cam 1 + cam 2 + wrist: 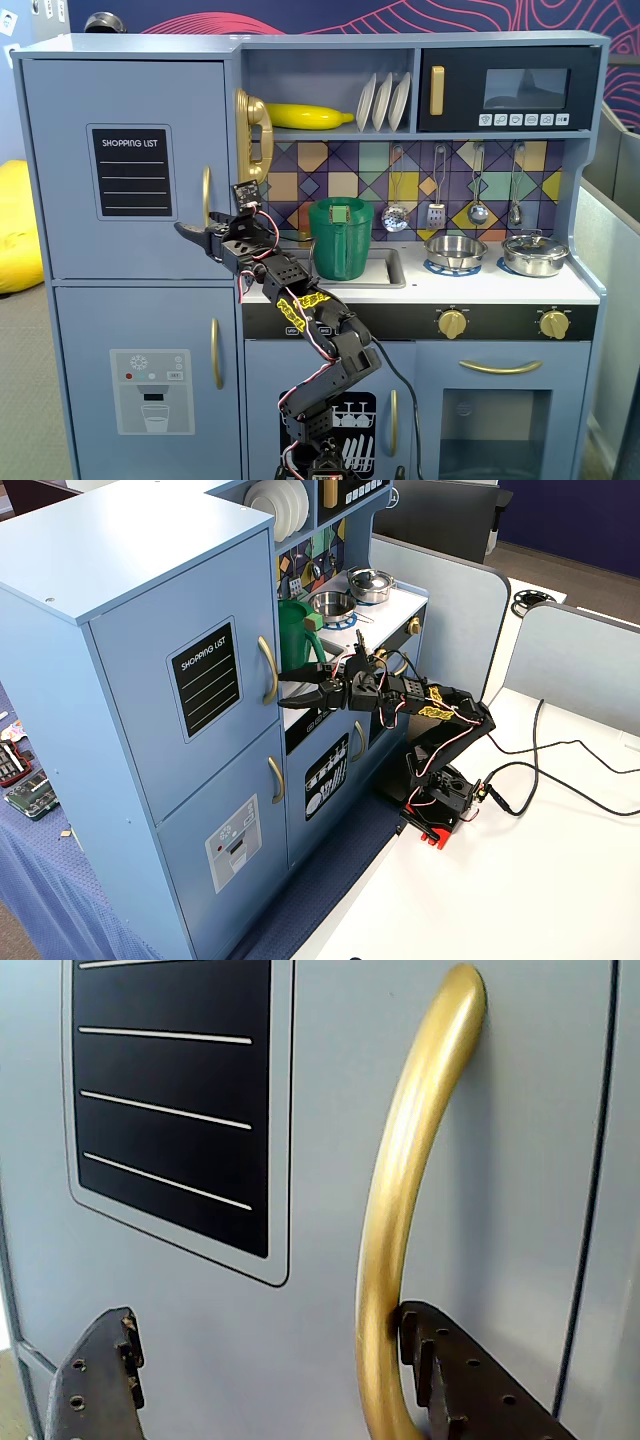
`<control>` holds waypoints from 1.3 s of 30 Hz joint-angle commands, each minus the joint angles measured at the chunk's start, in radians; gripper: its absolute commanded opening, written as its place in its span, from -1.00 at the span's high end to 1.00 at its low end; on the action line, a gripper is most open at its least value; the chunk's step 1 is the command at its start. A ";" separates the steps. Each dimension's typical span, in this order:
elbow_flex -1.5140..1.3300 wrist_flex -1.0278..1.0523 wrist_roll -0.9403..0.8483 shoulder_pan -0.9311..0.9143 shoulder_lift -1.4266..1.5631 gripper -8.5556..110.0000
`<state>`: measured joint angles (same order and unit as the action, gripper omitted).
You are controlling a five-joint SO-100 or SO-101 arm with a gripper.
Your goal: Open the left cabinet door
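I find the gripper [270,1380] released, jaws straddling the gold handle's [400,1210] lower end near the left cabinet door's [330,1110] right edge; one finger [470,1380] touches it.

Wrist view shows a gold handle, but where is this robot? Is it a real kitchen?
Probably not: it looks like a toy kitchen set up in an office. Grey partition walls stand behind it, and the arm sits on a white desk, its gripper open at the gold handle.

Office corner behind a toy kitchen.
Grey partition panels [455,600] edge a white table [520,880]; a dark wall with pink swirling lines [300,15] rises behind; a yellow beanbag [18,225] sits left.
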<state>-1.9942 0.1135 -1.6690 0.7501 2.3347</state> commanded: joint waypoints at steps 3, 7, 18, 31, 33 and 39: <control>0.061 -0.038 -0.026 0.117 0.023 0.42; 0.055 -0.037 -0.049 0.195 0.043 0.44; -0.043 -0.034 -0.098 0.405 0.198 0.45; -0.295 0.121 -0.051 0.285 0.692 0.54; -0.299 0.123 0.011 0.178 0.703 0.56; -0.324 0.133 0.103 -0.078 0.612 0.73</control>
<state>-2.3163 0.2424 -1.6045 0.7869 2.9974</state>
